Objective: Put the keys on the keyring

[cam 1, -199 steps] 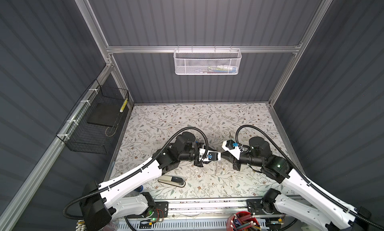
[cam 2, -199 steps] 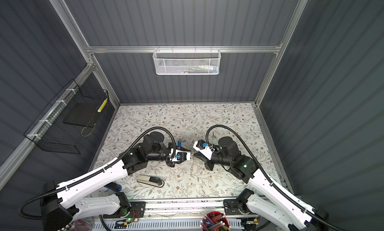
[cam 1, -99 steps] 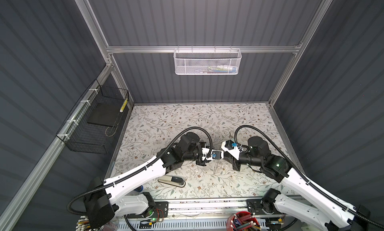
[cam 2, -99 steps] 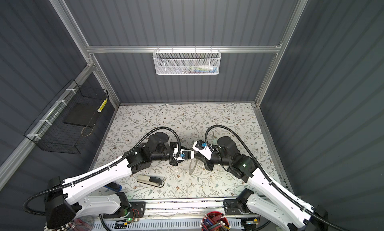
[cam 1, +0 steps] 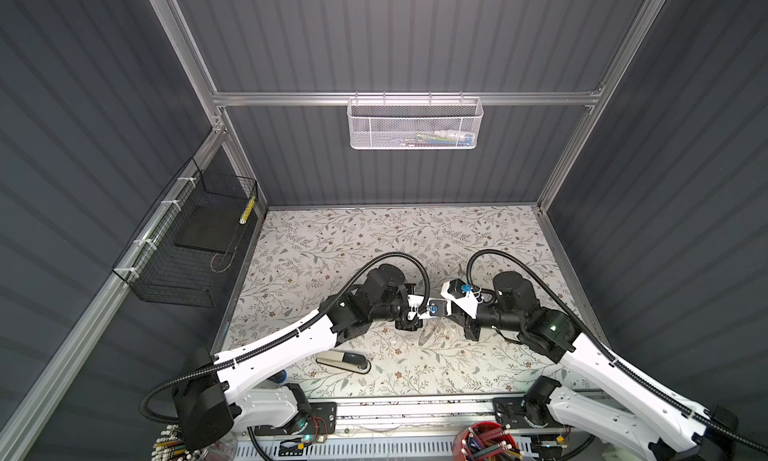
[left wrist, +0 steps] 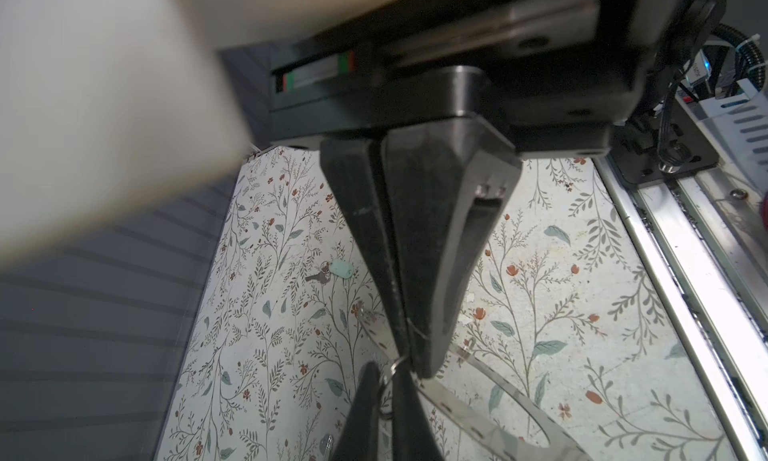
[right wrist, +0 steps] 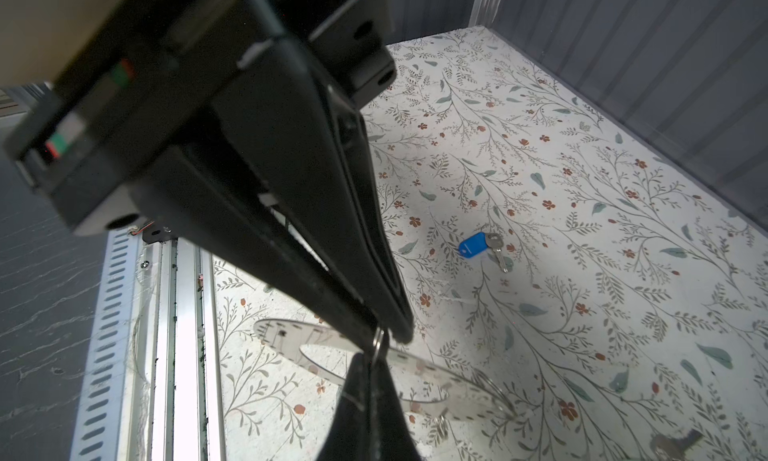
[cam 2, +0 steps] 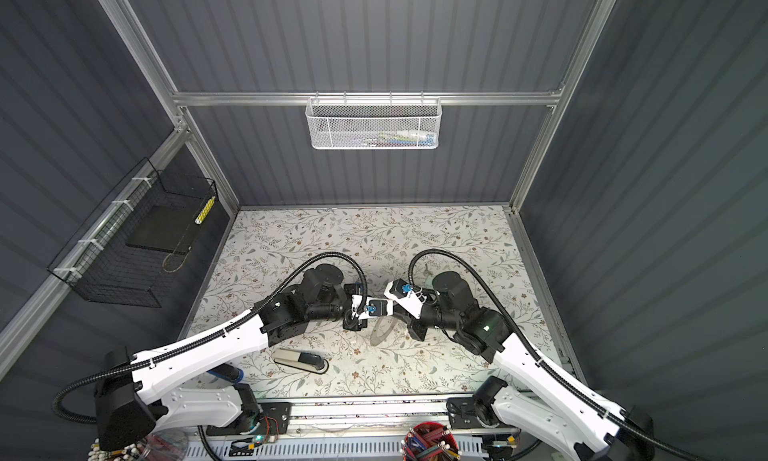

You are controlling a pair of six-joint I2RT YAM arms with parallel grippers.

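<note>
The keyring [cam 2: 380,328], a big thin flat grey ring, hangs tilted well above the floral table under the two wrists in both top views. A small wire ring [left wrist: 389,386] sits on its band [left wrist: 478,413]. My left gripper [left wrist: 386,396] is shut on that small ring. My right gripper [right wrist: 370,367] meets it tip to tip and is shut on the same spot of the keyring [right wrist: 436,380]. Both keys lie loose on the table: the mint-tagged one [left wrist: 336,270] and the blue-tagged one [right wrist: 478,245].
A grey-and-black stapler [cam 1: 344,361] lies near the front left. A black wire basket [cam 1: 195,247] hangs on the left wall and a white mesh basket [cam 1: 415,124] on the back wall. A red cup of pens [cam 1: 486,442] stands beyond the front rail.
My left gripper has moved right to meet the right gripper and its jaws have closed on the small wire ring. The right gripper has stayed shut and nearly still.
</note>
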